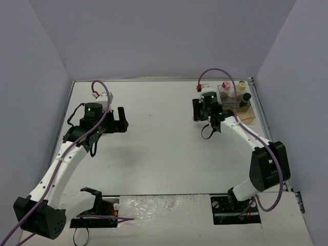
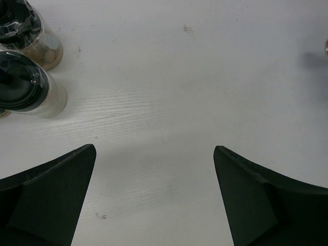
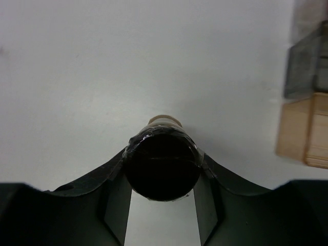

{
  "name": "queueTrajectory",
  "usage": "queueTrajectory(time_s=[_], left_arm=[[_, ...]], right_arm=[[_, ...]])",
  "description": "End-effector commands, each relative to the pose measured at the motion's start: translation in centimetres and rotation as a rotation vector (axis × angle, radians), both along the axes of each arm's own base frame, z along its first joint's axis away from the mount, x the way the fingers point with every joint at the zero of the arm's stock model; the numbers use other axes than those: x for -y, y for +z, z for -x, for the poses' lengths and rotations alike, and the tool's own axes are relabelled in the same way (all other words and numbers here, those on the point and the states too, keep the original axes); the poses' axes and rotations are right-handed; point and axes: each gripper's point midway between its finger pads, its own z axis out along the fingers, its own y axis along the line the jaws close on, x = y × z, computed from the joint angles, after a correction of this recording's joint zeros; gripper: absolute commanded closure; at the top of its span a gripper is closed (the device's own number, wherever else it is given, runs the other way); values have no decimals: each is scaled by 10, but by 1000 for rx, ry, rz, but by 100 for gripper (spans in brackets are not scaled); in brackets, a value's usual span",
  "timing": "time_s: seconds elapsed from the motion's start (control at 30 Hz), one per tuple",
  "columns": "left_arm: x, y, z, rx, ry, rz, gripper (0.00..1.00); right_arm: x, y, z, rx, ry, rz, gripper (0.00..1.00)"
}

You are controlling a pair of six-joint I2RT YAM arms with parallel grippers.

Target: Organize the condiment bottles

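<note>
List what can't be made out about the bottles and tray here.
- Right wrist view: the held bottle shows only its black cap; body and contents hidden beneath it.
- Right wrist view: the tray is blurred, cut by the right edge.
- Left wrist view: the front jar and rear jar are cut by the left edge.
- Top view: the tray's bottles are too small to tell what they hold.

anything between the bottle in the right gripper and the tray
Nothing visible. In the right wrist view, only bare table separates the black-capped bottle, clamped in the right gripper, from the tray at the right edge.
</note>
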Motion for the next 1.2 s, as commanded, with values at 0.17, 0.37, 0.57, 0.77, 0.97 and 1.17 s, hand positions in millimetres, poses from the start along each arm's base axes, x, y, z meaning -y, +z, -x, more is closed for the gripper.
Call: queueTrajectory(time_s=[0.17, 0.37, 0.57, 0.77, 0.97, 1.17], left_arm=[[-1, 22, -12, 73, 11, 37, 3], [-4, 22, -11, 69, 22, 38, 3], [-5, 22, -11, 68, 23, 36, 3], [-4, 22, -11, 66, 18, 41, 3], [-5, 22, -10, 68, 21, 39, 3], [-5, 22, -10, 69, 21, 39, 3]], right_arm=[[154, 91, -79, 205, -445, -71, 100], [211, 68, -111, 170, -600, -78, 100], [239, 42, -128, 138, -686, -62, 100], [247, 22, -144, 123, -700, -68, 100], [254, -1, -148, 87, -730, -47, 100], [260, -19, -149, 64, -745, -40, 100]])
